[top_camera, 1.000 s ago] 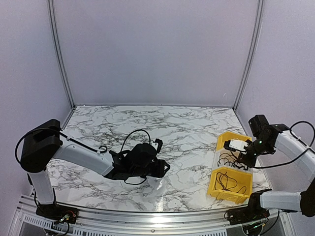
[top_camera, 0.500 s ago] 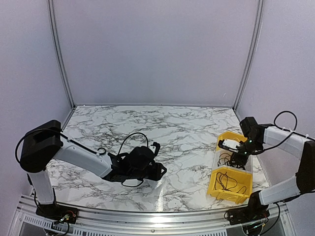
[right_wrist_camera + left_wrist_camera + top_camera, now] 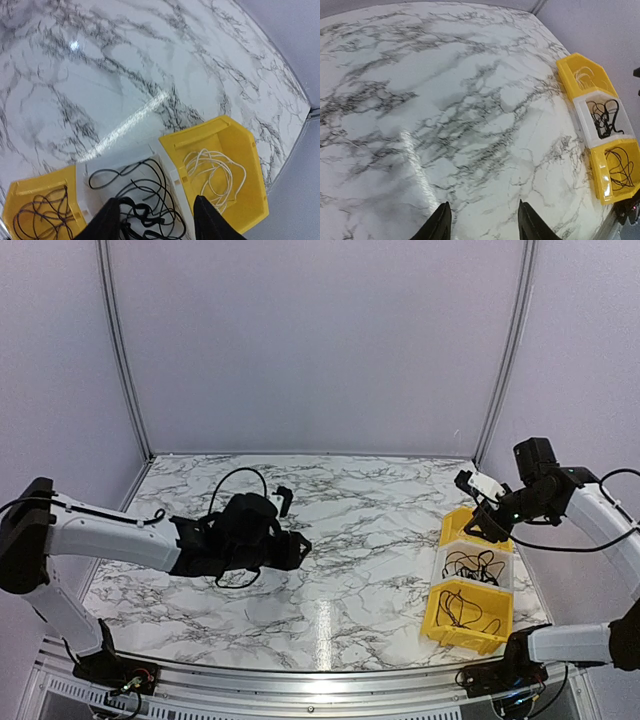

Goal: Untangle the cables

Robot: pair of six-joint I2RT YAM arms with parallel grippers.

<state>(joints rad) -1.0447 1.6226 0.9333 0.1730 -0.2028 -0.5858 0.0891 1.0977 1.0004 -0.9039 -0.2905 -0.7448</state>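
Marble tabletop (image 3: 470, 100) lies bare beneath your left gripper (image 3: 483, 212), its fingers parted on nothing, while your right gripper (image 3: 156, 209) hangs parted and empty over black cables (image 3: 135, 185) in the white bin (image 3: 82, 172), with a white cable (image 3: 215, 170) in the far yellow bin (image 3: 240, 145) and more black wires (image 3: 40, 215) in the near yellow bin (image 3: 30, 187)

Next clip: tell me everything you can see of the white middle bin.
The white middle bin is a small open-topped box, looking like pale translucent plastic, standing upright on the marble table near its right edge. It sits between the far yellow bin and the near yellow bin, walls against both. Loose loops of thin black cables lie inside.
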